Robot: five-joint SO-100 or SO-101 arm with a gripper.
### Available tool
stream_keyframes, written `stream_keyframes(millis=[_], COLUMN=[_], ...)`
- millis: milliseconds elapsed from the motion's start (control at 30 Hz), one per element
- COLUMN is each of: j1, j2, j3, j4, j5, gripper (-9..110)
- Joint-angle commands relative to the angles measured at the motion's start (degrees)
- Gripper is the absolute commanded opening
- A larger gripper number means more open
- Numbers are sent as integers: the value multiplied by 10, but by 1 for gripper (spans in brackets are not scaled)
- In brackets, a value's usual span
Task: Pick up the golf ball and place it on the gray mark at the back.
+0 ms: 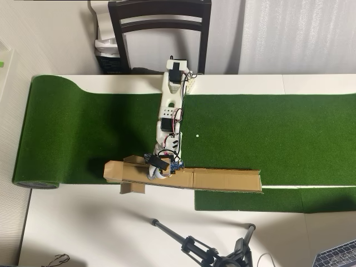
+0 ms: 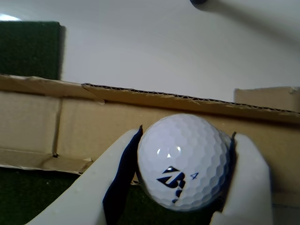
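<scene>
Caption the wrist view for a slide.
Gripper clamps a dimpled white golf ball in front of a cardboard wall.

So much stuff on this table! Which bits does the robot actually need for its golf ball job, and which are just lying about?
Part of the job:
- golf ball, gripped in the hand
- the gray mark it is meant for does not show in either view
- cardboard trough under the ball

Just lying about:
- green turf mat
- chair
- tripod
- laptop corner
</scene>
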Motion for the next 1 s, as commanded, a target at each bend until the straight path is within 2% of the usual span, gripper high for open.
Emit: stream_keyframes(millis=[0,233,967], j1=[-1,-1,-2], j2=[24,23,-18], j3=[-73,-66,-73], j4=[-11,-57,-56], j5=[20,21,15], gripper=[22,22,23])
